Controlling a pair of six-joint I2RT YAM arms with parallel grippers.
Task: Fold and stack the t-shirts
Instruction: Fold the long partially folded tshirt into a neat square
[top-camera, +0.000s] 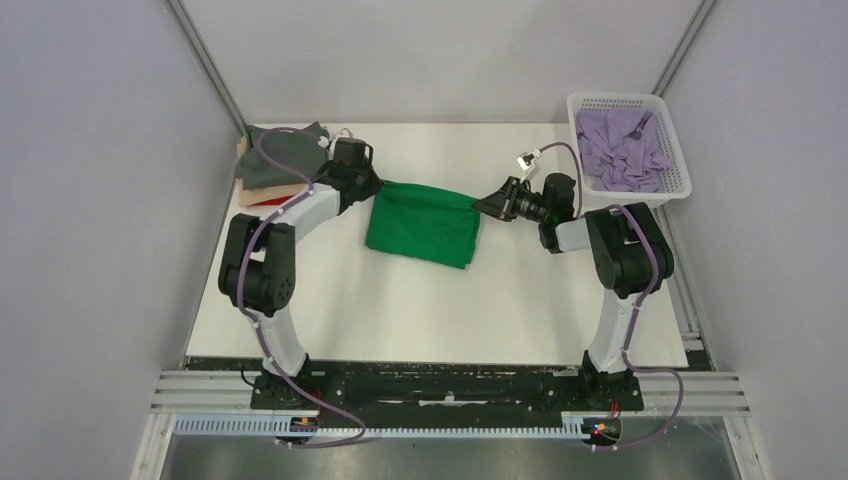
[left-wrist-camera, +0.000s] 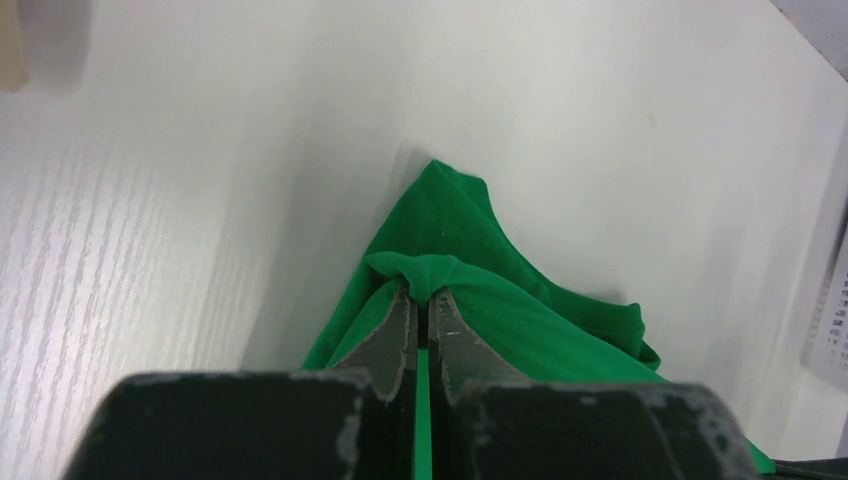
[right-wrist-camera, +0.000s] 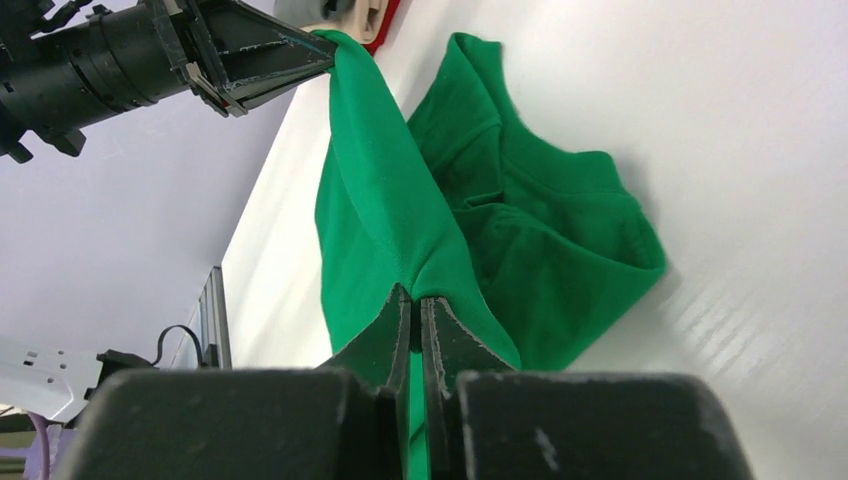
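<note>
The bright green t-shirt (top-camera: 425, 226) hangs partly folded between my two grippers, its lower part resting on the white table. My left gripper (top-camera: 377, 186) is shut on its far left corner; the left wrist view shows cloth (left-wrist-camera: 470, 290) pinched between the jaws (left-wrist-camera: 424, 296). My right gripper (top-camera: 482, 204) is shut on its far right corner, seen in the right wrist view (right-wrist-camera: 414, 298) with green cloth (right-wrist-camera: 520, 230) draped below. A stack of folded t-shirts, dark grey (top-camera: 285, 150) over tan and red (top-camera: 262, 199), lies at the far left. A lavender t-shirt (top-camera: 622, 148) lies in the basket.
A white plastic mesh basket (top-camera: 683, 170) stands at the far right corner. The table's (top-camera: 440, 310) near half lies between the arm bases. Grey walls close in both sides. The left arm shows in the right wrist view (right-wrist-camera: 150, 55).
</note>
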